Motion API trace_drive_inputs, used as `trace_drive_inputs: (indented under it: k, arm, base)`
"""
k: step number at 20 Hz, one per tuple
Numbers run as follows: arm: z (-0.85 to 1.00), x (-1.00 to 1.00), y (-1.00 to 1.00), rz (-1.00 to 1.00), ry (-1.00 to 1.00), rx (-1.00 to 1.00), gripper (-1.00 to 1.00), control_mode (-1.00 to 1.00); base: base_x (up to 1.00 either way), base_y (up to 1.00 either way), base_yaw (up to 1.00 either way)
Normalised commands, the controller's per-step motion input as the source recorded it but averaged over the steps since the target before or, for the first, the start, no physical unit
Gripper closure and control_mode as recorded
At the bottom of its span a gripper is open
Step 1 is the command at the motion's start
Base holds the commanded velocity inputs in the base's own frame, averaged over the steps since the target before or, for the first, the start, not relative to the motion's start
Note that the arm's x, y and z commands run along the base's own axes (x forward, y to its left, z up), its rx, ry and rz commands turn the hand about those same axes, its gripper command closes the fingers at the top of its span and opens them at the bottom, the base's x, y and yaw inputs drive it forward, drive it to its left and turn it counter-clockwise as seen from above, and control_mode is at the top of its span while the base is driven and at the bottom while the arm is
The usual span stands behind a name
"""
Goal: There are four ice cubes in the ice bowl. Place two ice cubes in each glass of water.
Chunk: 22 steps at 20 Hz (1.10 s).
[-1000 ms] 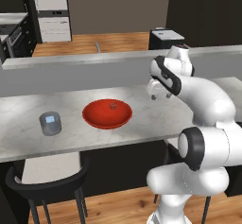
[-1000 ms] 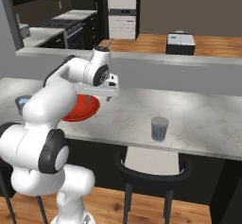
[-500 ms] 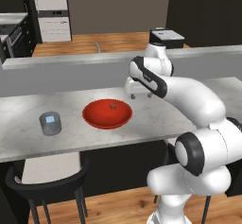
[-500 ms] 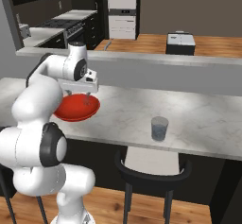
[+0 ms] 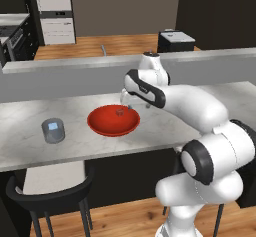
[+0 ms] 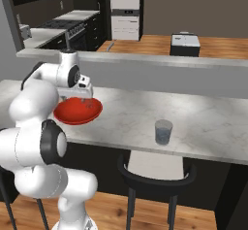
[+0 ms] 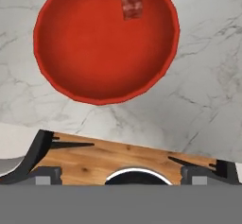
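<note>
The ice bowl (image 5: 107, 124) (image 6: 72, 115) (image 7: 94, 48) is a wide red bowl on the marble counter. One pale ice cube (image 7: 132, 5) (image 5: 120, 112) lies in it near the far rim in the hand view. A grey glass of water (image 5: 53, 130) stands left of the bowl, and a second glass (image 6: 163, 131) stands well to its right. My gripper (image 5: 125, 100) (image 6: 85, 98) (image 7: 134, 154) hangs open high up on the near side of the bowl, pointing down. Nothing is between its fingers.
A raised grey ledge (image 5: 75, 65) (image 6: 160, 61) runs along the back of the counter, well beyond the hand. Black stools (image 5: 50, 191) (image 6: 156, 172) stand under the counter's front edge. A dark box (image 5: 175, 41) sits on the wooden surface beyond the ledge.
The arm has swung left along the counter, and the open gripper has come from right of the bowl to its near side. Bowl and glasses have not moved.
</note>
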Motion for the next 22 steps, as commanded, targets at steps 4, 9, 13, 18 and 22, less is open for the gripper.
trace_drive_inputs:
  k: [4,9,13,18,22]
  arm:
    - [-0.24,0.31,0.18,-0.07,0.0,-0.05,-1.0,-1.0]
    - [-0.21,0.41,0.14,-0.08,0.0,-0.05,-1.0,-1.0]
    - [-0.19,0.36,0.04,-0.05,0.01,-0.04,-1.0,-1.0]
    - [-0.25,0.35,0.02,-0.04,0.01,-0.04,-1.0,-1.0]
    - [-0.24,0.36,0.0,-0.04,0.04,-0.04,-1.0,-1.0]
  base:
    - [0.0,0.0,0.0]
    - [0.0,0.0,0.0]
    - [0.0,0.0,0.0]
    - [0.0,0.0,0.0]
    - [0.0,0.0,0.0]
